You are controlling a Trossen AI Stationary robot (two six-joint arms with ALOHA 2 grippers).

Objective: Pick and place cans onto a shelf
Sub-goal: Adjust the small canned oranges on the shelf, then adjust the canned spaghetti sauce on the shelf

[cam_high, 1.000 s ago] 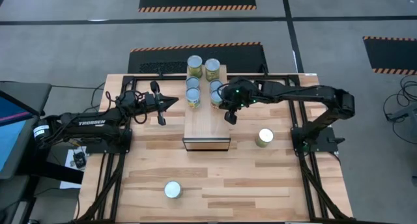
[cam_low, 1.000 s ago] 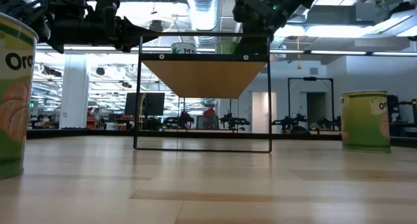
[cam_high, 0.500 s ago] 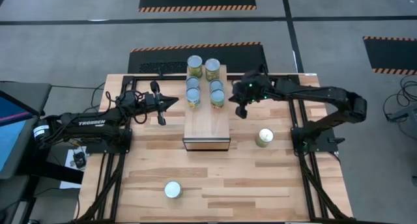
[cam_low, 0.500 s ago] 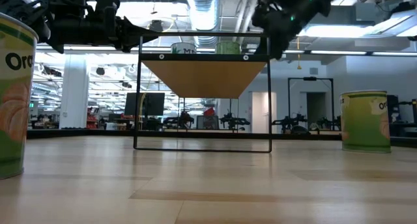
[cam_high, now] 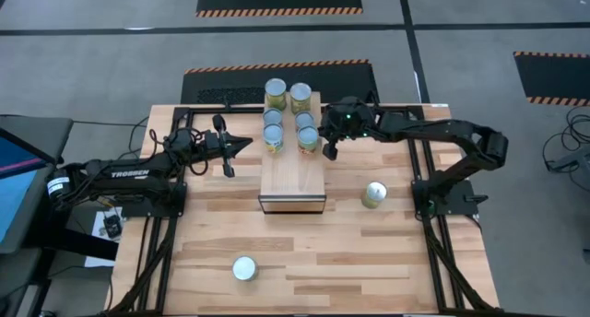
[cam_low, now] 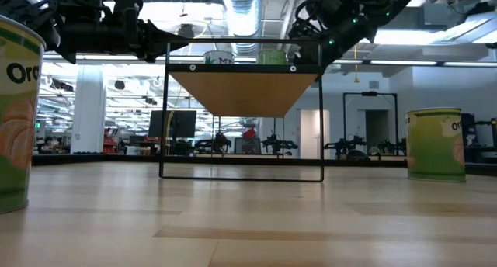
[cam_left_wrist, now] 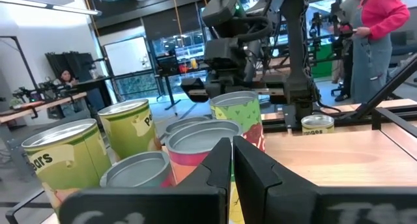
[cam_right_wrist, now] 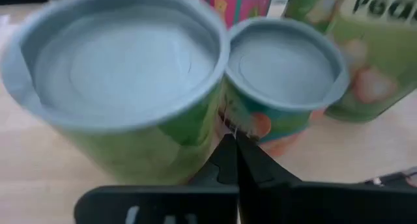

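Six cans stand on their bases in two rows at the far end of the light-wood shelf (cam_high: 293,174). One more can (cam_high: 373,194) stands on the table right of the shelf, and another (cam_high: 244,268) near the front edge. My right gripper (cam_high: 330,149) is shut, just right of the nearest right-row can (cam_high: 308,139). In the right wrist view its tips (cam_right_wrist: 233,149) point at the seam between that can (cam_right_wrist: 124,87) and the one behind it (cam_right_wrist: 281,74). My left gripper (cam_high: 243,144) is shut and empty, left of the shelf and level with the can tops (cam_left_wrist: 202,136). My right gripper's shut fingertips (cam_right_wrist: 229,160) stand level at the side of the near right-row can (cam_right_wrist: 189,129), coming from the table's right. I cannot tell whether they touch it.
The shelf is raised on a black frame (cam_low: 320,112) with open room under it. The near half of the shelf top (cam_high: 293,183) is bare. A person (cam_left_wrist: 384,28) stands in the room beyond the table. A dark mat (cam_high: 277,77) lies beyond the far edge.
My right gripper first went from the shelf's right edge toward the table's right and far edges. It then came back left to the near right-row can. It has stayed shut. The cans have kept their places.
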